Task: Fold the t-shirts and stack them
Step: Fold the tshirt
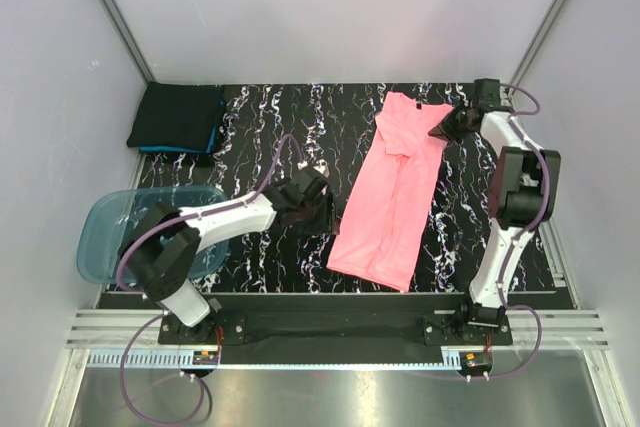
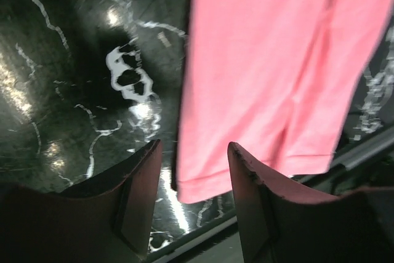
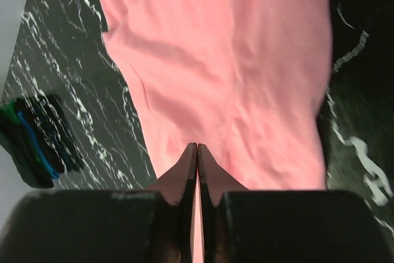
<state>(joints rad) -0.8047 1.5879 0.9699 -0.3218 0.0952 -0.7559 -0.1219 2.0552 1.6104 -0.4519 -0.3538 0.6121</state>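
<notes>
The salmon-pink t-shirt (image 1: 390,197) lies folded into a long strip on the black marbled table, running from the back right toward the front middle. My left gripper (image 1: 322,215) is open just left of the shirt's near hem; in the left wrist view the hem corner (image 2: 203,183) sits between the spread fingers of the left gripper (image 2: 194,149). My right gripper (image 1: 447,127) is at the shirt's far right edge. In the right wrist view its jaws (image 3: 197,147) are closed, with pink cloth (image 3: 228,60) showing in the slit. Folded black and teal t-shirts (image 1: 180,117) are stacked at the back left.
The translucent blue plastic tub (image 1: 105,237) sits at the table's left edge beside the left arm. The table's front rail (image 2: 363,152) runs just past the shirt's hem. White walls close in the back and both sides. The stack also shows in the right wrist view (image 3: 34,146).
</notes>
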